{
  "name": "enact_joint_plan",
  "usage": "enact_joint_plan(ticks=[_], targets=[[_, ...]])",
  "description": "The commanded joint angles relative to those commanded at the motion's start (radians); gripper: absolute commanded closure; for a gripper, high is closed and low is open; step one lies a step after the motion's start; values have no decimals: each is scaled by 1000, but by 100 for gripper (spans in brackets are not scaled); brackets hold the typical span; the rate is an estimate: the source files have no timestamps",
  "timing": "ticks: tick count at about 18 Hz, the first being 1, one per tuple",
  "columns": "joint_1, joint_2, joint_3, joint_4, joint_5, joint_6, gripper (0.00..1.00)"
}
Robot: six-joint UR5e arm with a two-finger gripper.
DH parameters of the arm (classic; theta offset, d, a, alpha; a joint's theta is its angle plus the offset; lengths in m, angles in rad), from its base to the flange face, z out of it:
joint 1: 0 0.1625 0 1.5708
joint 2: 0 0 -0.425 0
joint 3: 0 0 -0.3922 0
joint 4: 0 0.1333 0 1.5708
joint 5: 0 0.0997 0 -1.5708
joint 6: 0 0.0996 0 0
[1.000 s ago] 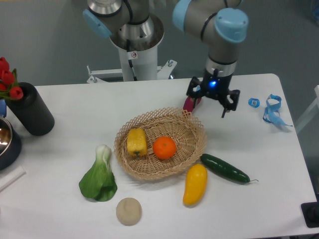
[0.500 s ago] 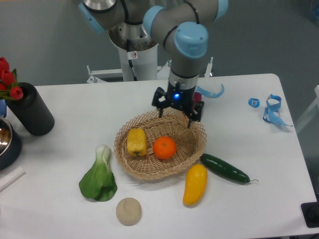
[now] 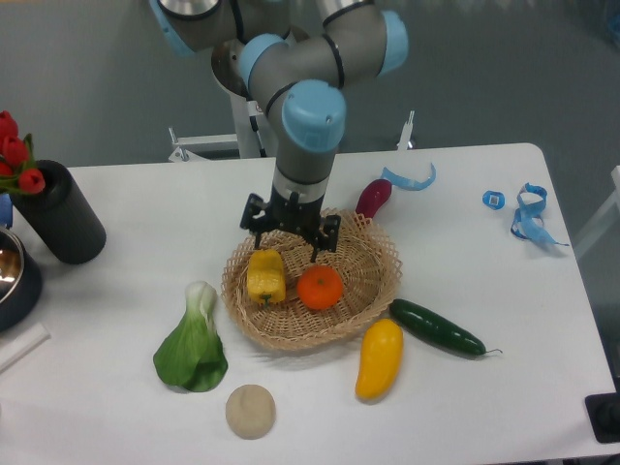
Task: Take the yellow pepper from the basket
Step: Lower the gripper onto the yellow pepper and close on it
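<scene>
The yellow pepper [image 3: 266, 276] is small, blocky and ridged, and lies in the left part of the round tan wicker basket [image 3: 378, 281], next to an orange [image 3: 320, 288]. My gripper [image 3: 289, 237] hangs over the basket's back left rim, just above and slightly right of the pepper. Its dark fingers are spread apart, open, with nothing between them. It does not touch the pepper.
A yellow-orange mango-shaped fruit [image 3: 379, 358] and a cucumber [image 3: 437, 327] lie right of the basket's front. Bok choy [image 3: 194, 344] and a beige disc [image 3: 251, 411] lie front left. A purple vegetable [image 3: 373, 198] sits behind the basket. A black cylinder [image 3: 60, 213] with tulips stands far left.
The arm has swung left, from the table right of the basket, across the back rim, to above the pepper. The purple vegetable and a blue strip behind it are now uncovered.
</scene>
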Motion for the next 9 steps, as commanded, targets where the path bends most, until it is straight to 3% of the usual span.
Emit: enact_joint_plan(ticks=[9], targets=[[-20, -51, 29, 0, 0, -112, 0]])
